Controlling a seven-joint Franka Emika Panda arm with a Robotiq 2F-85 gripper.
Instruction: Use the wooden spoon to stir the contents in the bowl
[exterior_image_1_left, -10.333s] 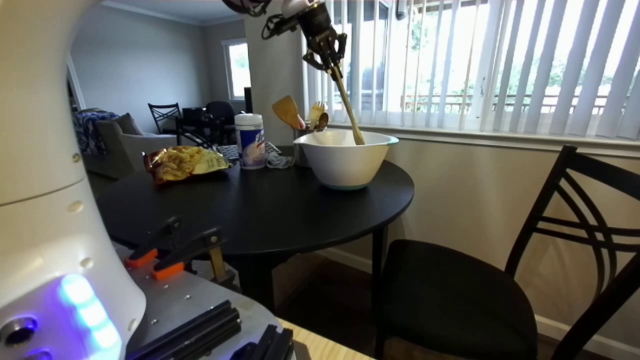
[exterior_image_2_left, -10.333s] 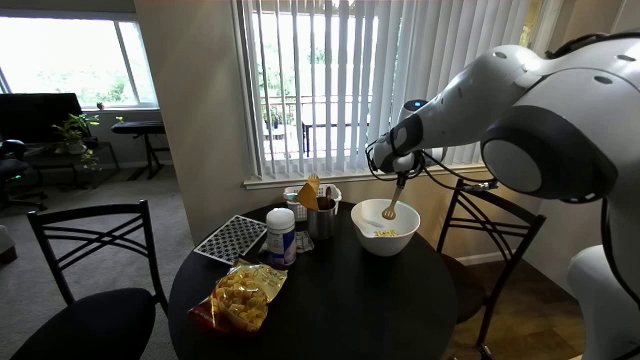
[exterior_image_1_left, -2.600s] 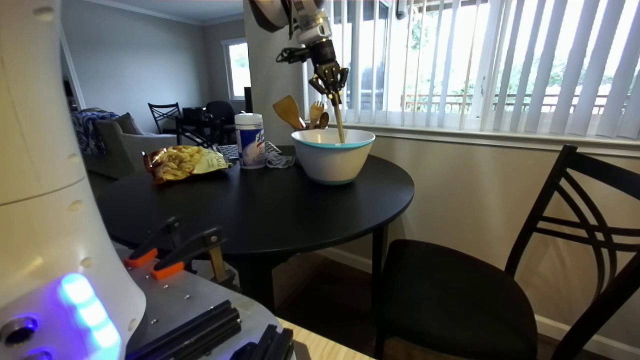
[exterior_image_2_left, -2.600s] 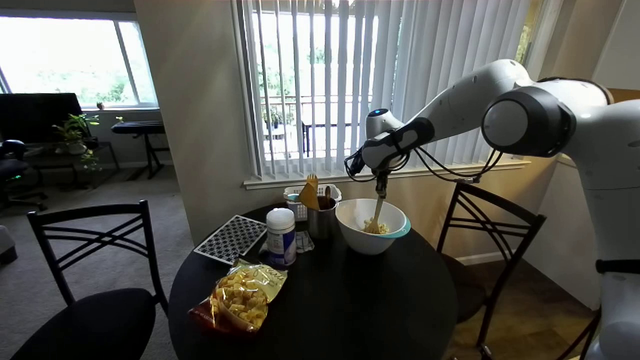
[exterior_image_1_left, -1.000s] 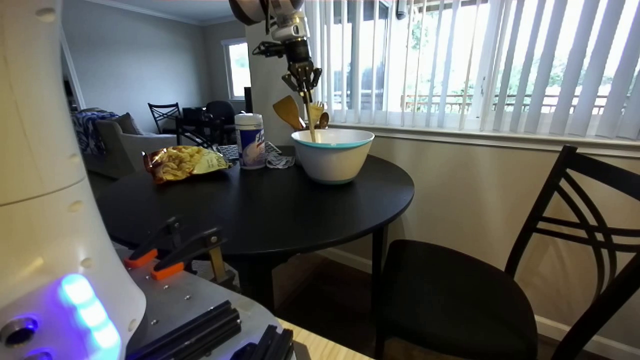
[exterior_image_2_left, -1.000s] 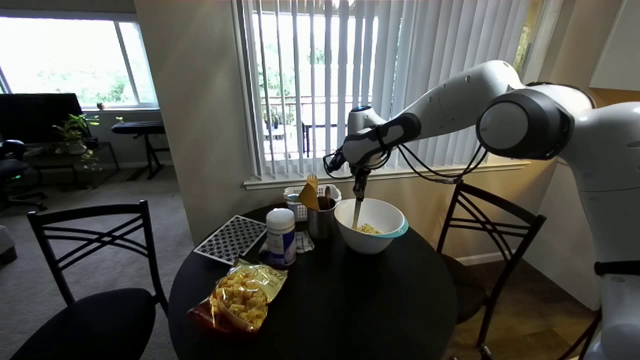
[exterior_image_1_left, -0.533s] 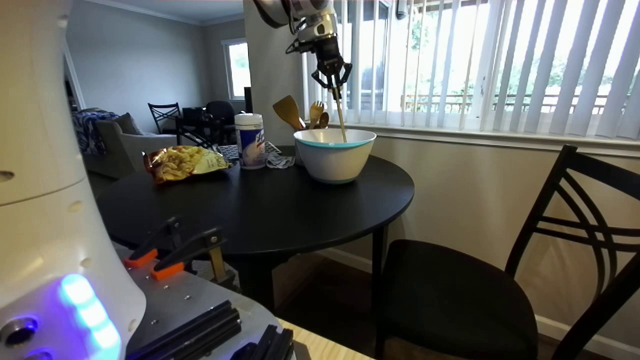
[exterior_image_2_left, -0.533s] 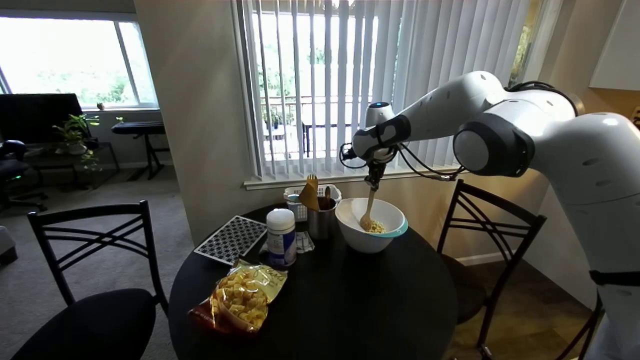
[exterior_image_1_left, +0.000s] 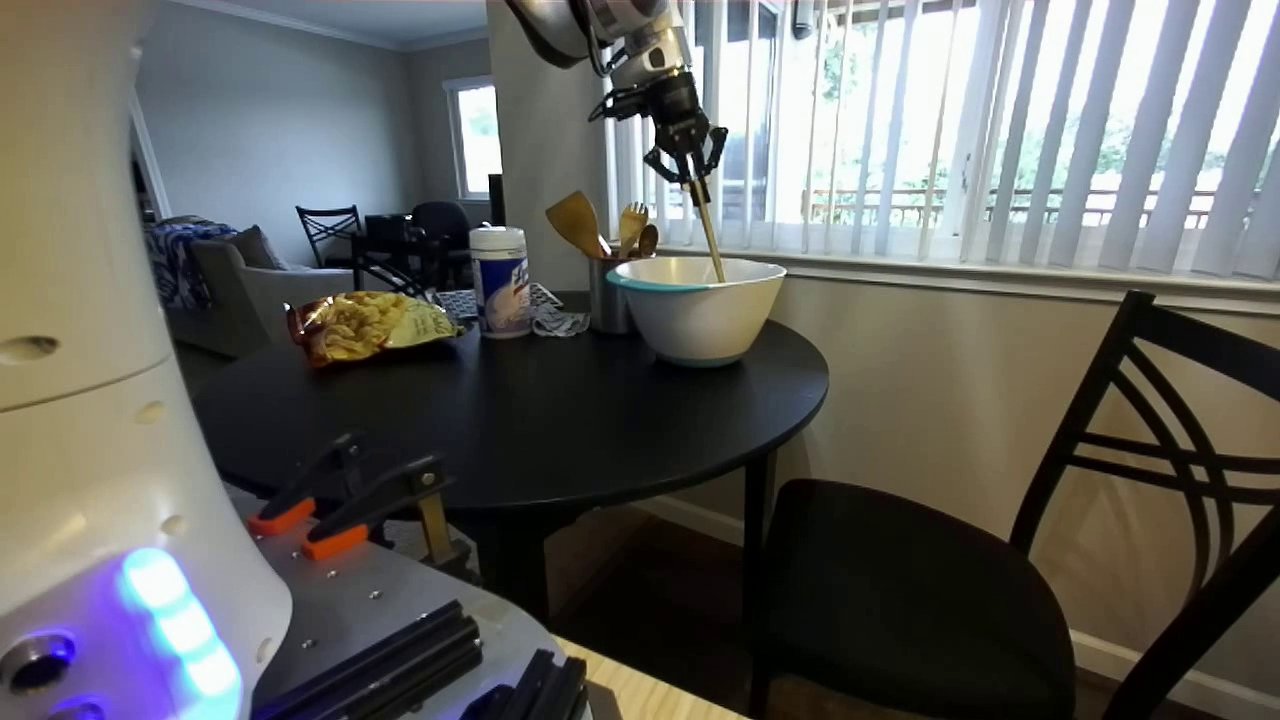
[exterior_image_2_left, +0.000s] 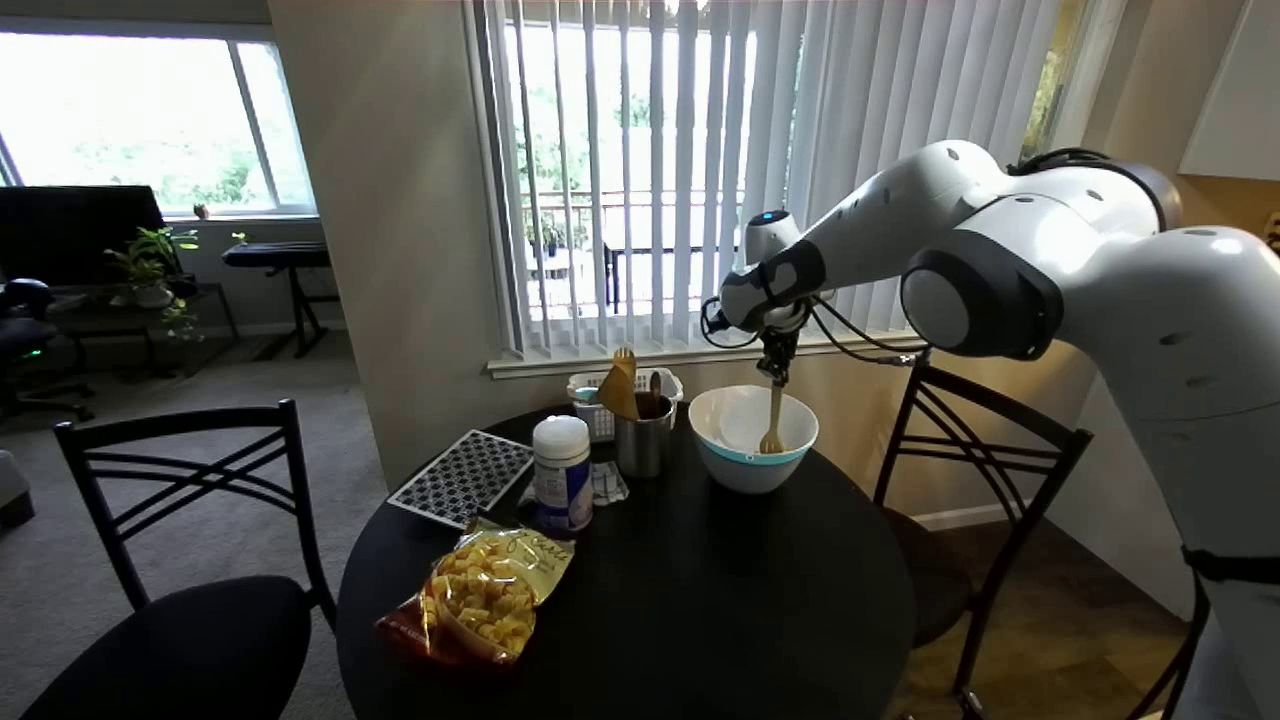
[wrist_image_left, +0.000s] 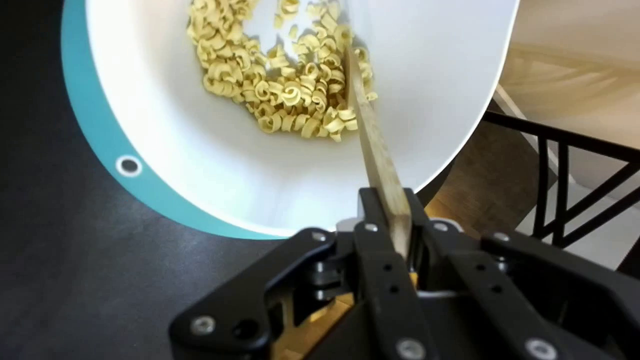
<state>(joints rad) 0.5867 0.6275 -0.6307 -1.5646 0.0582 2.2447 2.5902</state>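
Wooden spoon (wrist_image_left: 376, 155) leans with its handle pinched between the fingers of the gripper (wrist_image_left: 388, 212) and its head among the spiral pasta (wrist_image_left: 291, 93) in the mixing bowl (exterior_image_1_left: 703, 322), near the far edge of the round black table (exterior_image_2_left: 690, 600) in both exterior views. Sweep the head low and slowly around the wall, rolling pasta into the bare patch; a hard shove could slide the bowl.

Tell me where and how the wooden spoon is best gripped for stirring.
I'd grip the wooden spoon by its upper handle, coming from above, where the claw is closed on it now. The slim, slightly tilted handle rises above the bowl, which should keep the claw clear of it; the lower end sits among the curly pasta.
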